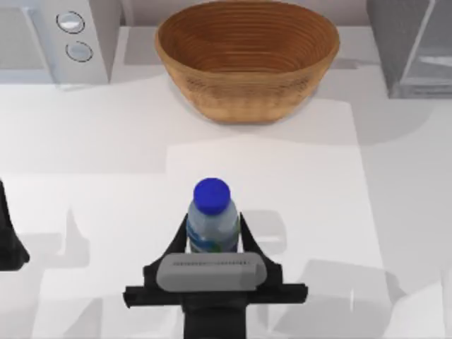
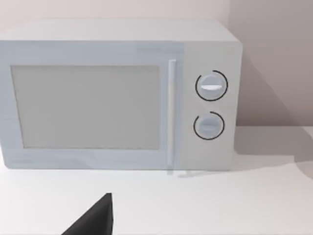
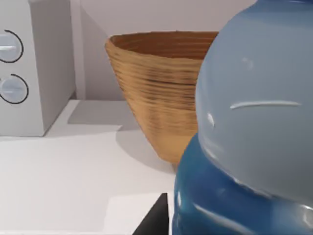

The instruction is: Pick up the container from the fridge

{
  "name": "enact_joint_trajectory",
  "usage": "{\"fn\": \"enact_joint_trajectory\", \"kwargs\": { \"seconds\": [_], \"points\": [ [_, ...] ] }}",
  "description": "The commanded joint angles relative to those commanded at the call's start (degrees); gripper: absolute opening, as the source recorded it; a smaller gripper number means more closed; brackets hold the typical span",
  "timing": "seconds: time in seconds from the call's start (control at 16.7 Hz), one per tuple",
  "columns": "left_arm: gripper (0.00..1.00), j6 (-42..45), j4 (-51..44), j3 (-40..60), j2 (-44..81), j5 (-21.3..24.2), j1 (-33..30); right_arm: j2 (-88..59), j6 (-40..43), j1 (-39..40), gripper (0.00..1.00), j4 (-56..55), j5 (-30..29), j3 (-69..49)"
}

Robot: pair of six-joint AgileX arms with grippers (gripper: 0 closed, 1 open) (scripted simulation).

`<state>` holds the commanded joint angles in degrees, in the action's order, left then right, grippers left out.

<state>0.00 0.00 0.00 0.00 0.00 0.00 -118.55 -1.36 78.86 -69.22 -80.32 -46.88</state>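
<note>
The container (image 1: 212, 224), a small clear bottle with a bright-blue cap, stands upright over the front middle of the table. My right gripper (image 1: 212, 240) is shut on it, one finger on each side of its body. In the right wrist view the container (image 3: 254, 122) looms very close, with a dark finger (image 3: 152, 223) beside it. The fridge (image 1: 417, 49), a dark-grey cabinet with a pale door panel, is at the back right, far from the bottle. My left gripper (image 1: 8, 244) stays parked at the left edge.
A big woven brown basket (image 1: 247, 56) stands at the back middle, behind the bottle. A white microwave (image 1: 56, 39) with two round dials is at the back left; the left wrist view faces the microwave (image 2: 117, 98). Bare white tabletop lies between them.
</note>
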Motion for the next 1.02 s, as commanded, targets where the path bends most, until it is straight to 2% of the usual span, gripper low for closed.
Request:
{"fn": "enact_joint_trajectory", "kwargs": {
  "seconds": [0.48,0.72,1.02],
  "points": [
    [1.00,0.0,0.0,0.0,0.0,0.0,0.0,-9.2,1.3,-8.2,0.00,-6.8,8.1,-3.9],
    [1.00,0.0,0.0,0.0,0.0,0.0,0.0,-9.4,1.3,-8.3,0.00,-6.9,8.2,-4.0],
    [1.00,0.0,0.0,0.0,0.0,0.0,0.0,-9.4,1.3,-8.3,0.38,-6.9,8.2,-4.0]
  ]
}}
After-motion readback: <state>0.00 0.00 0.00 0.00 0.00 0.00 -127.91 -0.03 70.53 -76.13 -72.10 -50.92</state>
